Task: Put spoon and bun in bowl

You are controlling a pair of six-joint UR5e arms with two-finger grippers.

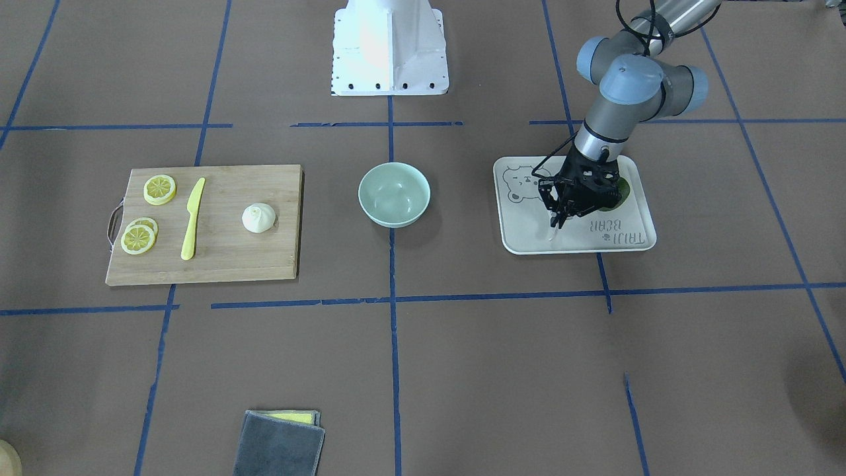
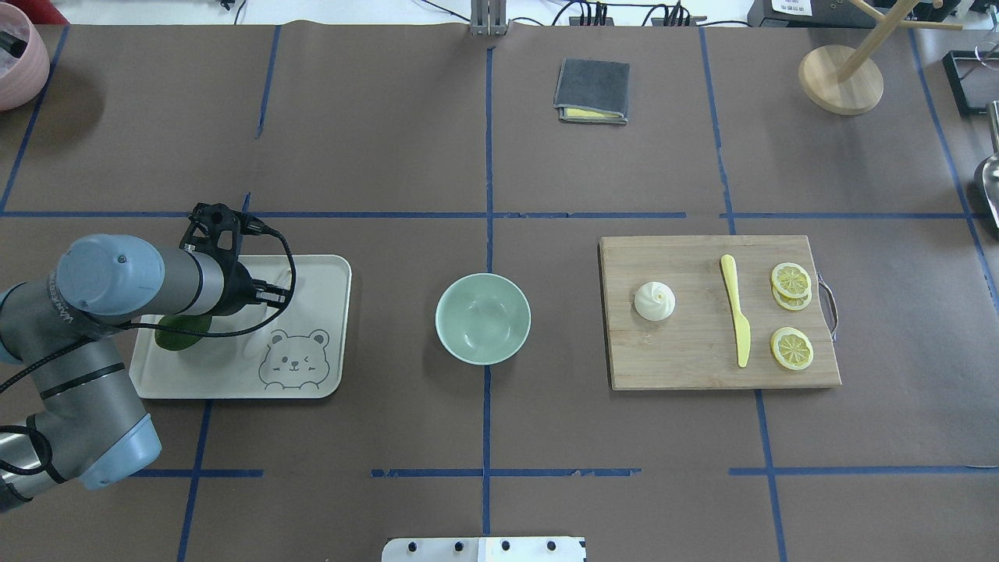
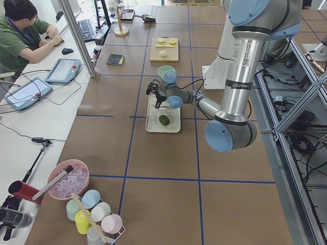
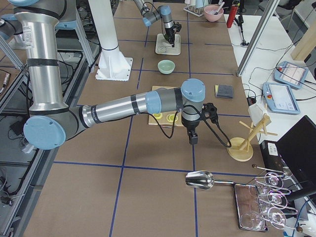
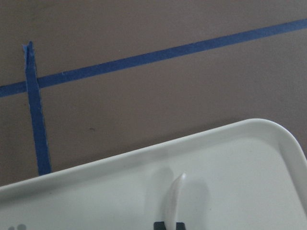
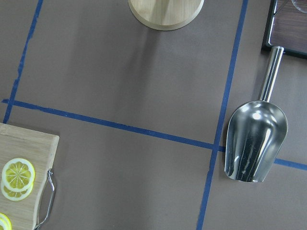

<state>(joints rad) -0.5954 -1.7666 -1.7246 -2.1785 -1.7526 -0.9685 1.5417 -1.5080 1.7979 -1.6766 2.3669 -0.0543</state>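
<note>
Small off-white plastic spoon (image 5: 171, 199) clamped in the left gripper (image 1: 557, 221), over a cream rectangular bear-print tray (image 1: 522, 235), small white pleated bun (image 1: 258, 217) lying on a wooden cutting board (image 1: 264, 258), round pale mint-green bowl (image 1: 394, 194) between board and tray, right gripper (image 4: 193, 138) beyond the board, empty, whether open or closed impossible to tell.

I see the bowl (image 2: 482, 318) midway between the tray (image 2: 332, 297), left, and the cutting board (image 2: 687, 351) carrying the bun (image 2: 655, 301).
</note>
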